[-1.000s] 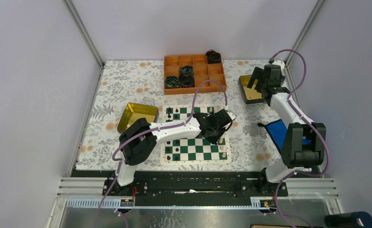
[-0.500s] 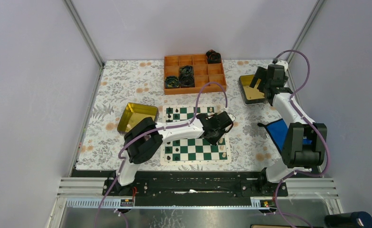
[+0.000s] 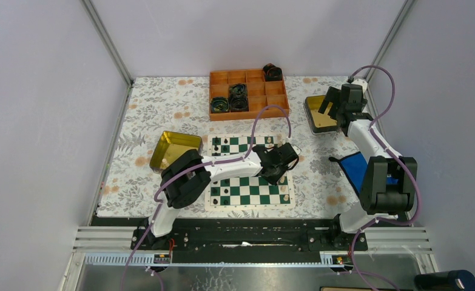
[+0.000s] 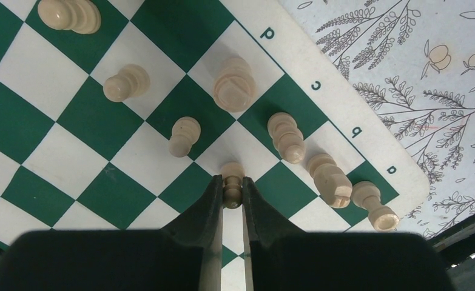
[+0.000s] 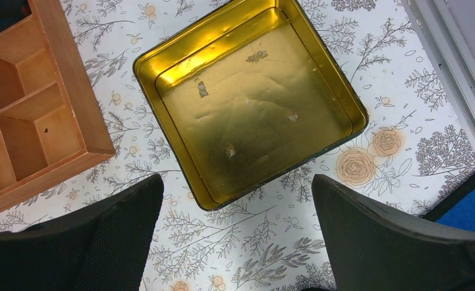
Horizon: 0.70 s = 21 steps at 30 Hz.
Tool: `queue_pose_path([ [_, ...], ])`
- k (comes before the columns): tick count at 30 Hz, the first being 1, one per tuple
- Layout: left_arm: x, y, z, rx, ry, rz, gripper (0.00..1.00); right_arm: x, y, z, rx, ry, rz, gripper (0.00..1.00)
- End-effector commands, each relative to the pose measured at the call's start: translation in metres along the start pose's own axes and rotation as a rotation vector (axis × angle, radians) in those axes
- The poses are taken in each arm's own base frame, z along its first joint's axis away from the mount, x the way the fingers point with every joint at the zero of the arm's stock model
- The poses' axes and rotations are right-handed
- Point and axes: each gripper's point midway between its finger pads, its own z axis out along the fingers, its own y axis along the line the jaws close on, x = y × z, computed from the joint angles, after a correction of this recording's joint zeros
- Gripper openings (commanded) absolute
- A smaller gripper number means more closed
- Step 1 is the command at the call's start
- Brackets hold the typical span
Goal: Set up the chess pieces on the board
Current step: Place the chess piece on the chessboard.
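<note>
Near the tabletop's near edge, left hand point(image 4: 232, 185) stays low over the board point(image 4: 71, 121), pinching a pawn point(image 4: 232, 171); release seems next.

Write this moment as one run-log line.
left claw: shut on white pawn, over board | right claw: open, above gold tin

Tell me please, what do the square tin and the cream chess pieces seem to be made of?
The square tin: probably metal, glossy gold inside; it reflects light and shows small scuffs. The cream chess pieces: smooth, uniform, slight sheen, so plastic or lacquered wood; I cannot tell which.
</note>
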Motion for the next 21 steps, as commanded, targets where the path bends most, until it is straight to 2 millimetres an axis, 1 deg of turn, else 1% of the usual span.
queue_pose_path([
  [1,-0.0179,-0.0074,0.0008,0.007,-0.057,-0.013,0.02,-0.0191,0.007,-0.0072,-0.033,-0.063,0.025,1.0],
  [8,-0.0163,-0.0087,0.0039,0.012,-0.05,-0.017,0.03,-0.0189,0.007,-0.0074,-0.034,-0.064,0.024,1.0],
  [12,-0.0161,-0.0087,0.004,0.012,-0.049,-0.019,0.06,-0.0179,0.0072,-0.0072,-0.036,-0.062,0.025,1.0],
  [13,-0.0164,-0.0088,0.0039,0.011,-0.05,-0.02,0.08,-0.0181,0.0074,-0.0071,-0.038,-0.063,0.025,1.0],
  [14,-0.0164,-0.0084,0.0044,0.009,-0.05,-0.021,0.14,-0.0181,0.0076,-0.0071,-0.038,-0.063,0.025,1.0],
  [15,-0.0167,-0.0083,0.004,0.008,-0.051,-0.023,0.18,-0.0181,0.0077,-0.0072,-0.039,-0.063,0.026,1.0],
  [17,-0.0179,-0.0081,0.0035,0.006,-0.055,-0.024,0.24,-0.0179,0.0079,-0.0071,-0.04,-0.062,0.026,1.0],
  [19,-0.0196,-0.0077,0.0024,0.003,-0.06,-0.025,0.28,-0.0183,0.0081,-0.0072,-0.041,-0.063,0.026,1.0],
  [21,-0.0209,-0.0071,0.0014,0.0,-0.065,-0.025,0.29,-0.0191,0.0082,-0.0073,-0.041,-0.064,0.025,1.0],
])
